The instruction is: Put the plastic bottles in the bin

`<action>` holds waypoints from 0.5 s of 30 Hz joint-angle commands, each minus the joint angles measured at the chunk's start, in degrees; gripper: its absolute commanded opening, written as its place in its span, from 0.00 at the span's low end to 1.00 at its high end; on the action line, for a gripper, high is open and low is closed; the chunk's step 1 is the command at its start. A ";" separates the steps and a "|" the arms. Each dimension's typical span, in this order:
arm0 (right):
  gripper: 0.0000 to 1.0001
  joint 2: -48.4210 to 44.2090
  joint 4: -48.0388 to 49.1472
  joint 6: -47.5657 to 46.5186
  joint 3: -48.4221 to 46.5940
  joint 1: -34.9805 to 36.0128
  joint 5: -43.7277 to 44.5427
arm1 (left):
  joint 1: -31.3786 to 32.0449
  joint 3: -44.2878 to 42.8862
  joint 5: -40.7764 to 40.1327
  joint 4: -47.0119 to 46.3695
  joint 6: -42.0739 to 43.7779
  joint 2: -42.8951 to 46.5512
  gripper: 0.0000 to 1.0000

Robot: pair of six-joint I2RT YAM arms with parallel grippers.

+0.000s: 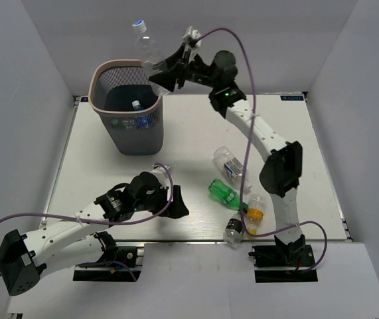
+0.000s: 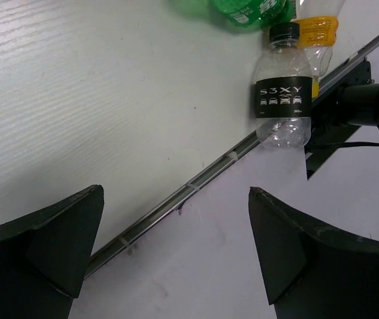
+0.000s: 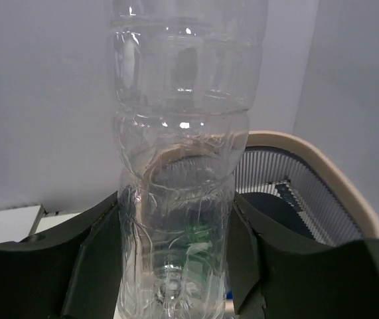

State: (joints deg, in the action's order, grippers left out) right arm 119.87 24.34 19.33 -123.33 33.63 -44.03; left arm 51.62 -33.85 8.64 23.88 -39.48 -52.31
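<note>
My right hand (image 1: 164, 72) is pinching the clear bottle (image 1: 148, 48) by its lower body, one finger on each side, as the right wrist view shows plainly. The bottle is held in the air at the far right corner of the bin (image 1: 133, 133). Its long axis stands close to upright, with the blue cap at the top and leaning a little away from the arm. What matters for the drop is that the bin's mouth lies below the hand and slightly toward the left and near side. From the wrist view the pale rim (image 3: 322, 156) sits beside and behind the bottle rather than squarely under it, so I judge a small shift over the opening is needed before letting go. One blue-labelled bottle (image 1: 136, 104) already lies inside. My left hand (image 1: 176, 203) is spread wide and holds nothing, low over the near edge of the tabletop (image 1: 196, 126). Four bottles wait there near the right arm's base: a clear one (image 1: 231, 165), a green one (image 1: 224, 193), an orange-labelled one (image 1: 255, 212) and a black-labelled one (image 2: 282, 100).
</note>
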 commanded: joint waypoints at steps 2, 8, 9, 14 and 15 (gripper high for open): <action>0.22 4.48 12.39 2.82 -5.25 4.95 5.97 | 0.50 0.27 -1.00 1.70 -1.47 1.51 0.99; 0.59 10.90 15.21 -1.66 -8.16 8.03 10.28 | 1.03 -0.34 0.76 2.83 -1.47 1.51 0.99; 0.64 11.52 15.30 -1.84 -7.72 8.12 10.89 | 1.03 -0.95 0.76 2.84 -1.47 1.51 0.99; 0.90 13.19 13.63 -4.91 -8.41 7.60 11.77 | 1.03 -1.49 -0.46 2.76 -1.47 1.51 0.99; 0.90 12.93 13.11 -5.18 -8.68 7.68 11.69 | 1.03 -1.49 -0.47 2.75 -1.47 0.73 0.99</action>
State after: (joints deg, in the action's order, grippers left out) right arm 132.94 34.00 16.95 -128.20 42.33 -34.61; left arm 52.36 -33.80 8.51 26.79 -40.58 -51.81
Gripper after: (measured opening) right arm 0.902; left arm 0.992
